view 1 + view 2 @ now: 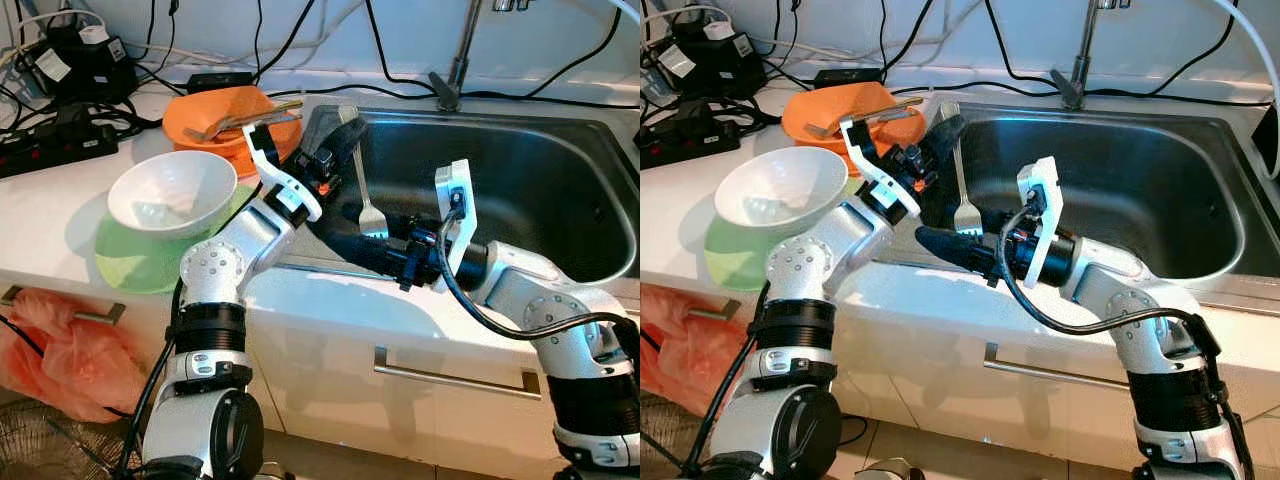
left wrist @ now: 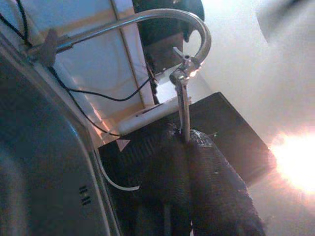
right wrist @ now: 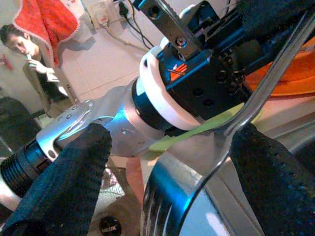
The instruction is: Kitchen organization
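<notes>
A metal fork (image 1: pixel 364 190) hangs tines down over the left end of the steel sink (image 1: pixel 540 190). My left gripper (image 1: pixel 335 150) is shut on its handle from the side; in the left wrist view the handle (image 2: pixel 184 113) sticks out between the closed fingers (image 2: pixel 216 187). My right gripper (image 1: pixel 378 245) reaches in from the right at the sink's front rim, open. In the right wrist view the fork (image 3: pixel 236 128) runs between the spread fingers (image 3: pixel 64 182), its lower part close against the right one.
A stack of orange plates (image 1: pixel 195 120) carrying cutlery stands left of the sink. A white bowl (image 1: pixel 170 190) sits on a green plate (image 1: pixel 130 265). Power strips and cables (image 1: pixel 60 140) crowd the back left. The faucet (image 1: pixel 455 60) rises behind the sink. A person (image 3: pixel 29 54) stands behind.
</notes>
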You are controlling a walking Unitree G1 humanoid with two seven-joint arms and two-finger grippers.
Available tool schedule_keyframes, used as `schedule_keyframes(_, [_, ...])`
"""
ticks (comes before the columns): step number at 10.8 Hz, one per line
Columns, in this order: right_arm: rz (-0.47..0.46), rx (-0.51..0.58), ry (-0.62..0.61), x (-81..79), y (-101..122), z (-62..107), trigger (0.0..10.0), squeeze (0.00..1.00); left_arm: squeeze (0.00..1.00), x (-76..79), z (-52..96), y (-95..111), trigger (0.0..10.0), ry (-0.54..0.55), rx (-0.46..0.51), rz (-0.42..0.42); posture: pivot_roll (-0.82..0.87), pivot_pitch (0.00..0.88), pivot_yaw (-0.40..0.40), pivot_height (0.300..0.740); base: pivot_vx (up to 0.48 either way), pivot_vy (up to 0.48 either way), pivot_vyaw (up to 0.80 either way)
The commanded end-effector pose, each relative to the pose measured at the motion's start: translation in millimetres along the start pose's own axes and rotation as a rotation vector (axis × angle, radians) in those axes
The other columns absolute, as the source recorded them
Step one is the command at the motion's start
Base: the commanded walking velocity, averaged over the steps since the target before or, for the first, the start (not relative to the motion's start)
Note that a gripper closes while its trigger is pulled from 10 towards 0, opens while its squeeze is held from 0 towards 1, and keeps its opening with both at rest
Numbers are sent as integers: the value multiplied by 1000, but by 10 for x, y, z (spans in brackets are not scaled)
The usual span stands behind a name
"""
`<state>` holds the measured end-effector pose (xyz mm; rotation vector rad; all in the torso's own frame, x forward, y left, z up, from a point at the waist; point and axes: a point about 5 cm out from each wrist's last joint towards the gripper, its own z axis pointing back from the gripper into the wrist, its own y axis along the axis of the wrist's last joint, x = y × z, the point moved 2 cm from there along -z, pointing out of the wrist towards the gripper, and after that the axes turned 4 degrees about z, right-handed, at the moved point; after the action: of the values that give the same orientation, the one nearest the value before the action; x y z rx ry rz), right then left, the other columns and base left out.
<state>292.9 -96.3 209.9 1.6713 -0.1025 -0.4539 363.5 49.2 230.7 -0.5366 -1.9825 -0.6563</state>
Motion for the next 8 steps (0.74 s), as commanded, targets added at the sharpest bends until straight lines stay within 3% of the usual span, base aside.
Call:
schedule_keyframes(1, [7,3,26,-9,65,-5,10000,0,0,-43,23,-58,0,-9,-17,23,114,51,81,740,0,0,0])
schedule_keyframes(2, [-2,2,36,-5,75,14,0,0,0,-45,45,13,0,-11,-4,8,114,51,81,740,0,0,0])
schedule_keyframes(8, [-1,-14,28,23,61,71,0,0,0,-15,51,36,0,-40,-25,-21,114,46,79,740,0,0,0])
